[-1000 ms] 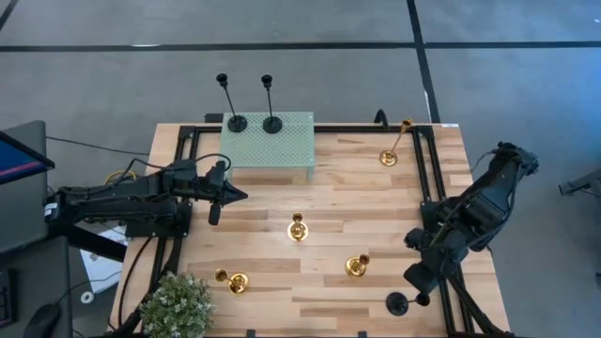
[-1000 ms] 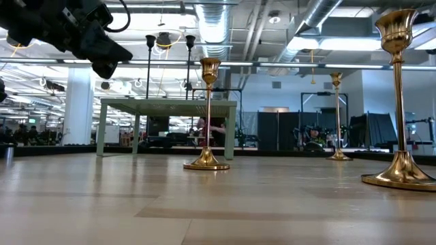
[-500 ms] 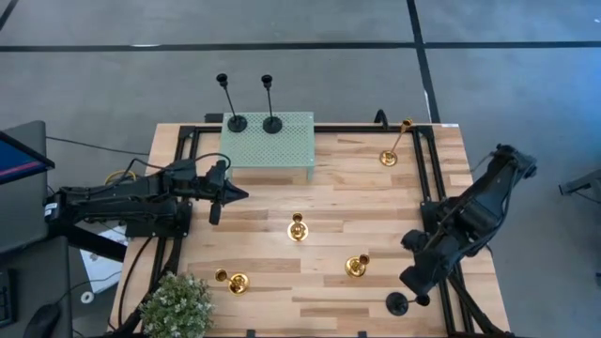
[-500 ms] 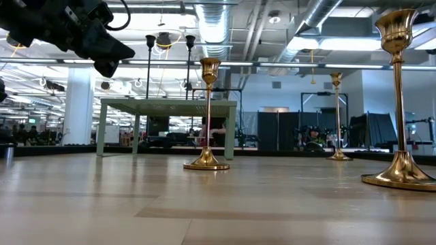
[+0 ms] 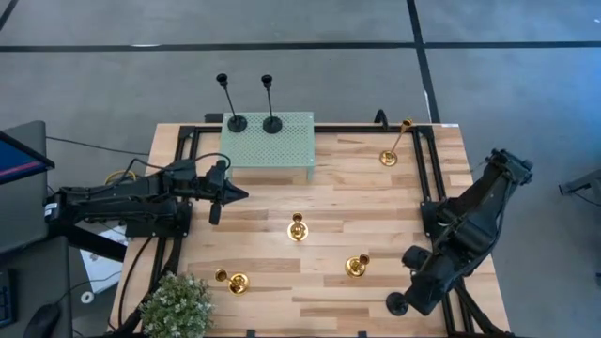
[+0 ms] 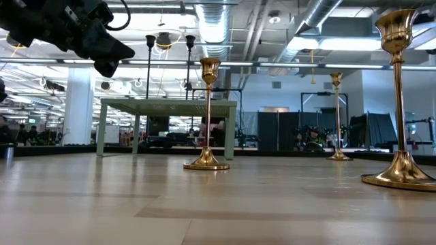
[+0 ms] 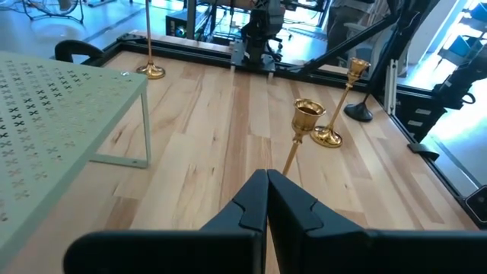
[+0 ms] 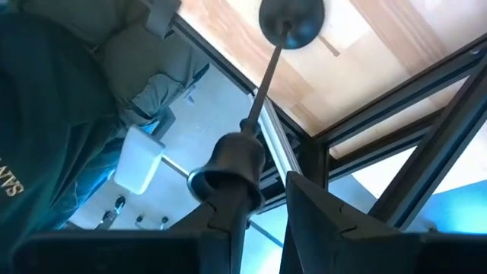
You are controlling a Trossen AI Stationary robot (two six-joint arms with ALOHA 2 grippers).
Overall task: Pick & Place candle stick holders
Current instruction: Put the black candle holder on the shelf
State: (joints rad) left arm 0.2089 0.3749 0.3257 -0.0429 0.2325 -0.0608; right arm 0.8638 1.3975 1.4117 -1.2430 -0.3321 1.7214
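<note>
Right gripper (image 8: 259, 202) narrowly parted beside black holder (image 8: 262, 91), left gripper (image 7: 266, 199) closed.

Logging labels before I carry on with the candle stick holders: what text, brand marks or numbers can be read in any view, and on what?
"ANTS": pale letters, cut off by the picture edge, on a person's dark green garment in the right wrist view.
The "x" marks on the green perforated stand are cut-out holes, not writing.
Nothing readable on the candle stick holders, table or arms.

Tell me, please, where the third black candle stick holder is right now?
In the high view, the black candle stick holder stands at the table's near right corner, under the right gripper, right of the nearest gold holder.
</note>
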